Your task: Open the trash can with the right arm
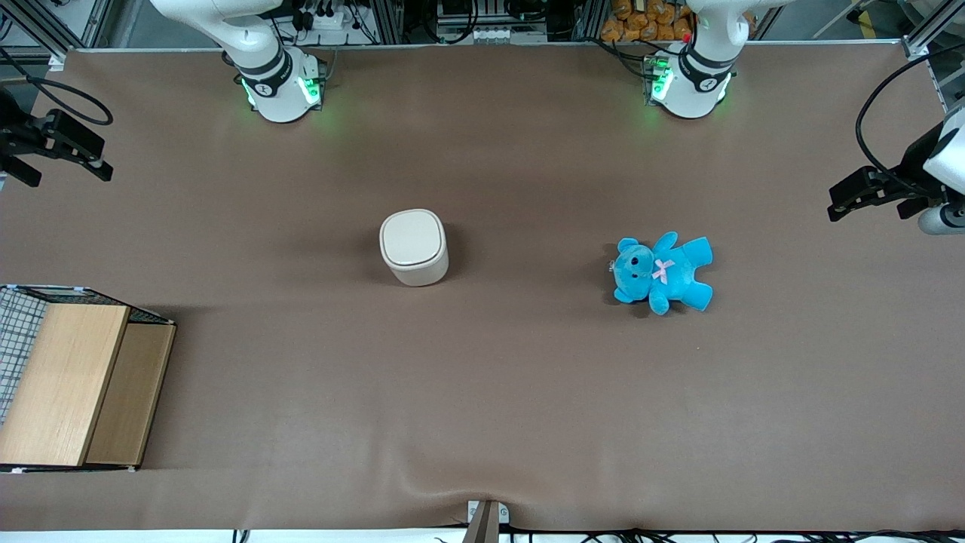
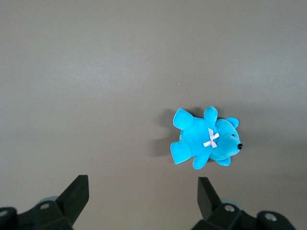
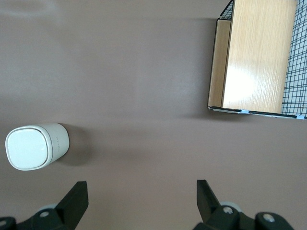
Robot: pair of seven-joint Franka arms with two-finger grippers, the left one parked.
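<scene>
The trash can is a small cream bin with a paler lid that lies flat and shut. It stands upright on the brown table mid-way between the arms' bases and the front edge. It also shows in the right wrist view. My right gripper hangs high over the working arm's end of the table, well apart from the bin. In the right wrist view the gripper is open and empty, with only bare table between its fingers.
A wooden box with wire mesh stands at the working arm's end, nearer the front camera than the bin; it also shows in the right wrist view. A blue teddy lies toward the parked arm's end.
</scene>
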